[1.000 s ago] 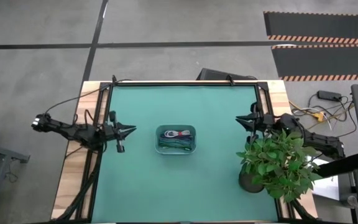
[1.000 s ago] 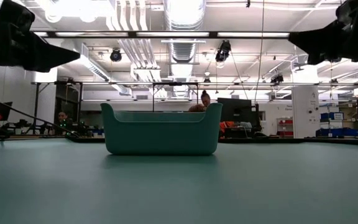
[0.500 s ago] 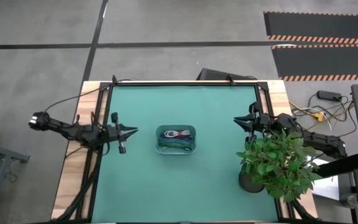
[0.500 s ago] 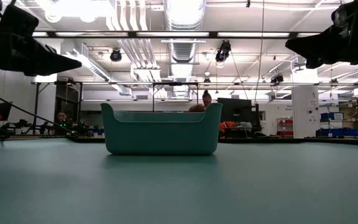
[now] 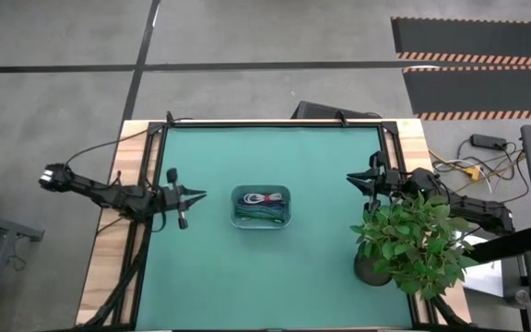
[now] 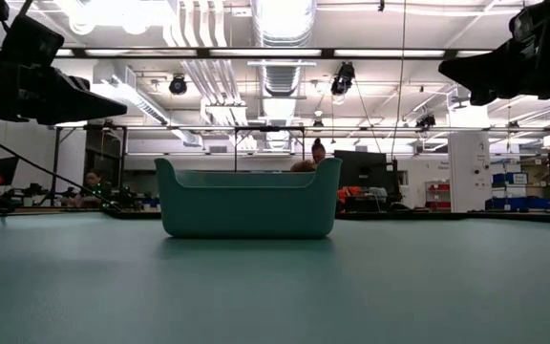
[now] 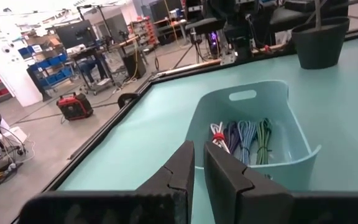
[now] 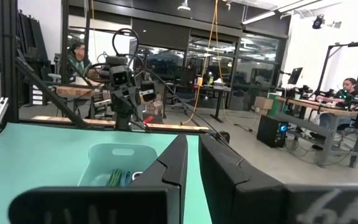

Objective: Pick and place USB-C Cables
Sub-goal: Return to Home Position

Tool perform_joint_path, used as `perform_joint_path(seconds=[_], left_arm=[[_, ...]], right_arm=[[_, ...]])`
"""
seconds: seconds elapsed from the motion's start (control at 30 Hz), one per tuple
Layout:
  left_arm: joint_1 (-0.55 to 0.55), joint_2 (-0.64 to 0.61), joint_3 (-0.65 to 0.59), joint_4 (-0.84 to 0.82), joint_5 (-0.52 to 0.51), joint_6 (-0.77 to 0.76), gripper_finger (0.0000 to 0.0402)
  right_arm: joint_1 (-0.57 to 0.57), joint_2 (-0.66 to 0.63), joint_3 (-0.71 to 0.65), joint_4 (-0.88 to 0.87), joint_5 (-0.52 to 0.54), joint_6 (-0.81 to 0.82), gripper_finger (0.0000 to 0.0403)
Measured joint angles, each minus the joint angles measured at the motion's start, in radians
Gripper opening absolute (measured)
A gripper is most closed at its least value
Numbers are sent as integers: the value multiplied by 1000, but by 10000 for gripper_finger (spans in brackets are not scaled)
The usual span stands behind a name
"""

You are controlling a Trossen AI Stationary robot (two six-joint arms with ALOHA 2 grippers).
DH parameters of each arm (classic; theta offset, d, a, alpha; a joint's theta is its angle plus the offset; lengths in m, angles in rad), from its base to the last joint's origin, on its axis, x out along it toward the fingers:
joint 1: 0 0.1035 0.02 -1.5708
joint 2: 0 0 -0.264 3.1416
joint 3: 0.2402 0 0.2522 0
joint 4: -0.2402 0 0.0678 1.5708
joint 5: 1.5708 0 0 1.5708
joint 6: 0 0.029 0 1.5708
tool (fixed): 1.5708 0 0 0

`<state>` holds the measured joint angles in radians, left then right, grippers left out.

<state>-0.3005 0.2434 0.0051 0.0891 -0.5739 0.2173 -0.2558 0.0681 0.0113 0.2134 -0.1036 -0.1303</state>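
Note:
A pale teal tray [image 5: 287, 207] stands in the middle of the table. The cable bundles lie side by side in it: white with a red tie [image 7: 218, 133], dark blue [image 7: 232, 133], teal [image 7: 247, 132] and green [image 7: 265, 133]. My left gripper [image 5: 201, 195] hovers above the table just left of the tray, points at it, and its fingers are shut on nothing. My right gripper [image 5: 349, 178] hovers near the table's right edge, well away from the tray [image 8: 118, 158]. It also points at the tray and is shut and empty.
A potted plant [image 5: 408, 242] stands on the right side of the table, near my right arm. Bare green mat surrounds the tray on all sides. Beyond the far edge, people sit at desks in the room [image 8: 348, 87].
My left gripper has sunk a little, almost without moving across the table, turning slightly. My right gripper shifted a little toward the tray and sank slightly, then held still. The tray and cables have stayed put.

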Motion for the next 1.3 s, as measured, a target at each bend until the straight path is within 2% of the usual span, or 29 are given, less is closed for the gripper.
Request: perform_joint_path(seconds=[1.3], left_arm=[[0, 111, -1, 0, 2, 0, 19]], right_arm=[[0, 0, 0, 0, 0, 0, 34]])
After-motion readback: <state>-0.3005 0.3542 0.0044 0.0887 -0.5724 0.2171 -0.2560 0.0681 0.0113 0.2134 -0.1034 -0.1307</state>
